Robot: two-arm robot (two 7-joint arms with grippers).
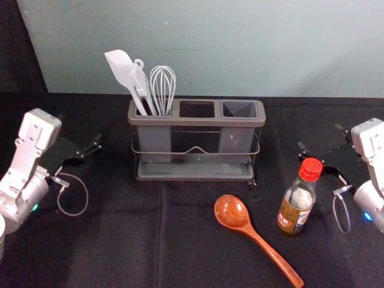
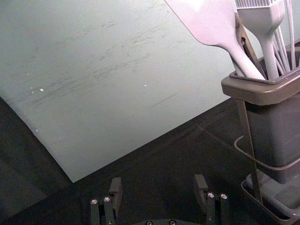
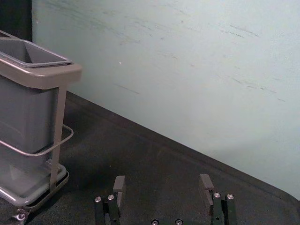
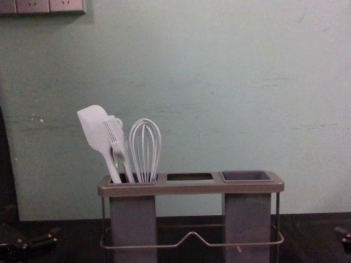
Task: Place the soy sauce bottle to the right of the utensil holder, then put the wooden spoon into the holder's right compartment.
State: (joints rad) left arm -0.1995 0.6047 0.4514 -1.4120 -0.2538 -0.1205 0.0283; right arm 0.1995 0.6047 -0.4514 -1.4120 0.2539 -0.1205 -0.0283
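Observation:
The grey utensil holder (image 1: pixel 196 122) stands upright at mid-table; its right compartment (image 1: pixel 240 138) holds nothing. Nearer the front, the wooden spoon (image 1: pixel 231 212) lies flat, bowl toward the holder and handle slanting to the front right. The red-capped soy sauce bottle (image 1: pixel 295 207) stands upright right of the spoon's bowl, in front and to the right of the holder. Left of the holder is my open left gripper (image 1: pixel 80 129), also open in its wrist view (image 2: pixel 158 183). My right gripper (image 1: pixel 321 137) hangs behind the bottle, its fingers apart and empty in the right wrist view (image 3: pixel 163 183).
A white spatula (image 1: pixel 123 69), a brush (image 4: pixel 116 137) and a whisk (image 1: pixel 162 87) stand in the holder's left compartment. Behind the black-covered table (image 1: pixel 120 234) rises a pale green wall (image 1: pixel 210 48). A switch panel (image 4: pixel 41 6) is mounted high on the wall's left.

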